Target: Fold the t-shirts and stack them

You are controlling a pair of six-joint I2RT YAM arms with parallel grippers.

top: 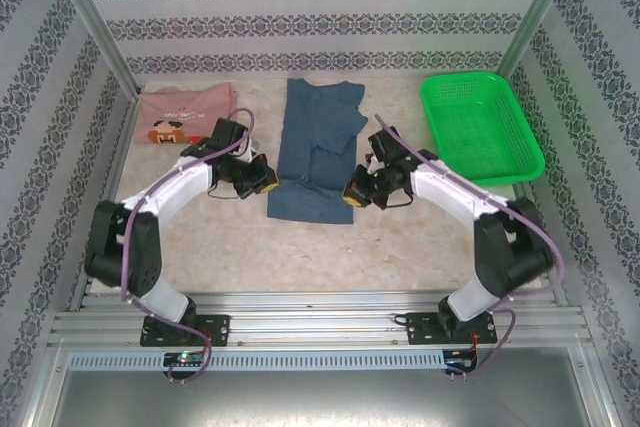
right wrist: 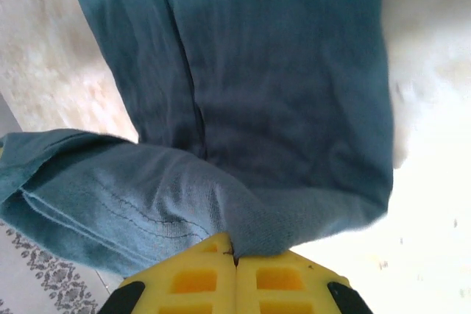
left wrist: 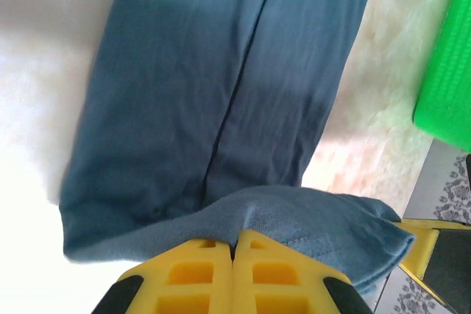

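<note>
The slate-blue t-shirt lies as a long narrow strip down the middle of the table, folded lengthwise. My left gripper is shut on its near left corner, the cloth bunching up over the yellow fingertips. My right gripper is shut on the near right corner, with a lifted fold of blue fabric pinched between its yellow fingers. The pink t-shirt with its printed face lies folded at the back left, behind the left arm.
A green plastic mesh basket stands at the back right; its rim edges into the left wrist view. Metal frame posts and patterned walls enclose the table on three sides.
</note>
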